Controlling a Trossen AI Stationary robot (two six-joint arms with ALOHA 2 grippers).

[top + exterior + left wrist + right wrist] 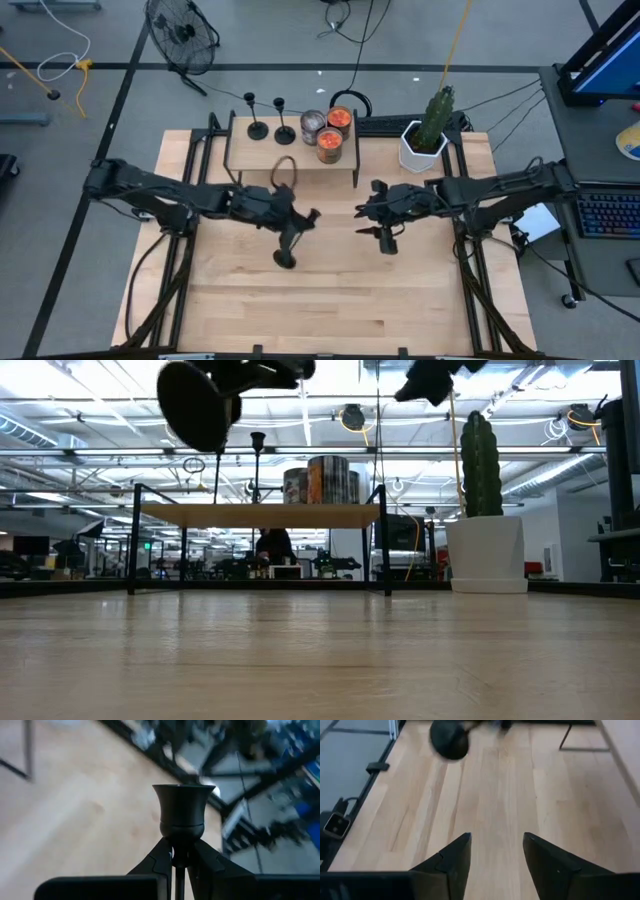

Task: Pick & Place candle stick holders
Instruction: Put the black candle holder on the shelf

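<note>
**One holder aloft in the left arm, two on the shelf**

The left gripper (288, 232) is clamped on the thin stem of a candle stick holder (285, 259), just below its small cup (183, 812). Gripping the stem makes sense: it is the narrowest part, and the round base (196, 405) hangs free of the fingers. In the low view that base sits high above the table (330, 300), so the holder is carried in the air rather than resting on wood, and it looks tilted (the base faces the low camera almost flat-on).

The right gripper (385, 238) hovers over the middle of the table, just beside the left one. Its jaws stand partly open with only bare planks between the fingers (449, 862), which suggests it has just handed the holder to the left one.

The other two holders (257, 128) (285, 133) stand upright on the left end of the low shelf (250, 155), apart from each other, with the glass jars (330, 140) clustered toward the shelf's right end. A potted cactus (428, 130) sits off the shelf's right end.

For room: the near half of the table is open wood and offers easy ground for setting down. The tight places are the shelf's front edge and its thin legs (384, 540), close behind both grippers, and the narrow gap between the two arms themselves.
</note>
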